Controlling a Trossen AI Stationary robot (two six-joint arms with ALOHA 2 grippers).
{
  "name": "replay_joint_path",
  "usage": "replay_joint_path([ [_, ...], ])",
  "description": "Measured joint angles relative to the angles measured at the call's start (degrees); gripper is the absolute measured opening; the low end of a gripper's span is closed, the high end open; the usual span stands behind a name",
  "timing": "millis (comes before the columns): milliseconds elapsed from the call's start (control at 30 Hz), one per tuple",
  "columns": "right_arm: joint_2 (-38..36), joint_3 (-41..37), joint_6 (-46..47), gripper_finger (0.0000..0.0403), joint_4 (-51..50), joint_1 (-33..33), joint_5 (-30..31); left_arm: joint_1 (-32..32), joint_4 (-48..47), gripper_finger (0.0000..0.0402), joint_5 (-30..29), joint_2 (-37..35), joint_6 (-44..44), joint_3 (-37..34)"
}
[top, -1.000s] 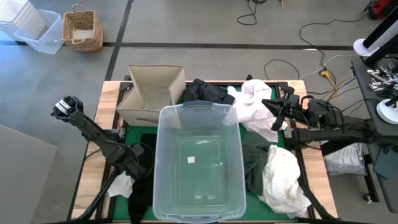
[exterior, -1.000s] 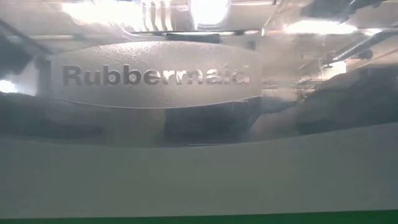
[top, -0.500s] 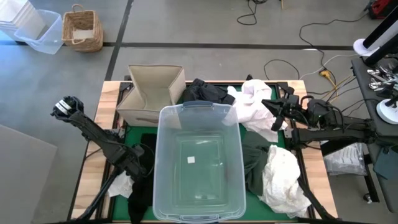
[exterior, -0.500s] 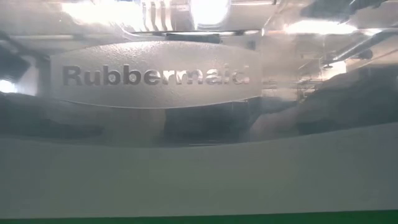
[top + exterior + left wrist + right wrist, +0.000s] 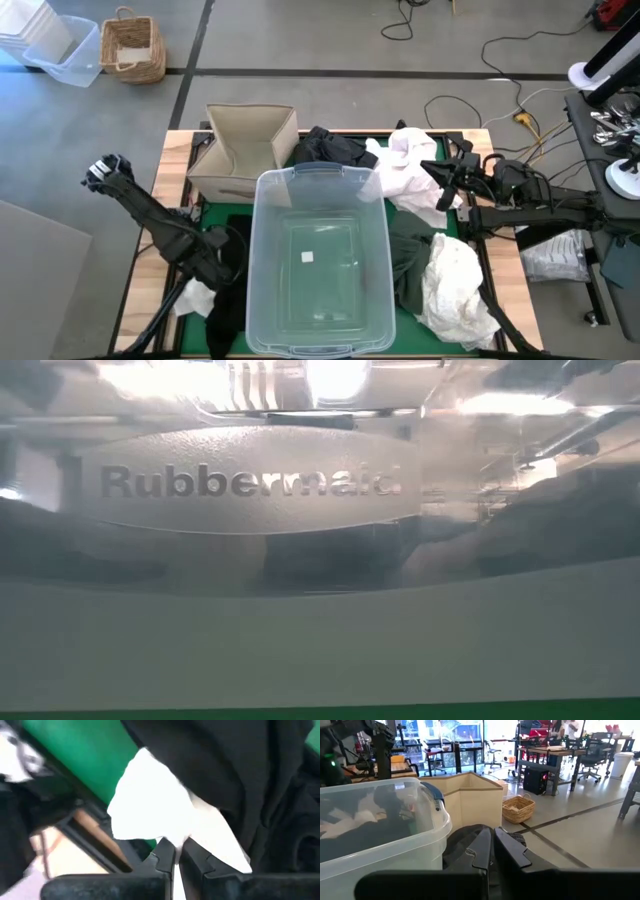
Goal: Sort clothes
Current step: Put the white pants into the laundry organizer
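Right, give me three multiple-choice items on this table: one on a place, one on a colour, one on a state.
1. Where is the beige fabric box?
A. Beyond the clear plastic tub
B. Inside it
C. On the floor

2. What colour cloth is the left gripper pinching?
A. Red
B. White
C. Blue

3. The tub is:
A. Full of clothes
B. Lidded
C. Empty

Key: 1 A, the box stands at the tub's far left corner; 2 B, white fabric sits between the shut fingers; 3 C, its bare bottom shows from above.
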Motion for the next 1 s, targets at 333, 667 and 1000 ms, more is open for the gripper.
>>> replay_joint_path([
  [333, 0.00, -0.01, 0.52, 0.0013, -0.46, 0.00, -0.02, -1.14, -9.44, 0.0000, -13.44, 0.00, 1.51, 14.07],
  [667, 0.00, -0.01, 0.37, 0.0013, -0.70, 0.00, -0.02, -1.34, -9.44, 0.0000, -23.93, 0.15, 8.60, 21.31],
  [1000, 0.00, -0.01, 0.37, 0.0013, -0.72, 0.00, 0.00, -1.33, -9.42, 0.0000, -36.06, 0.11, 17.32, 25.81],
])
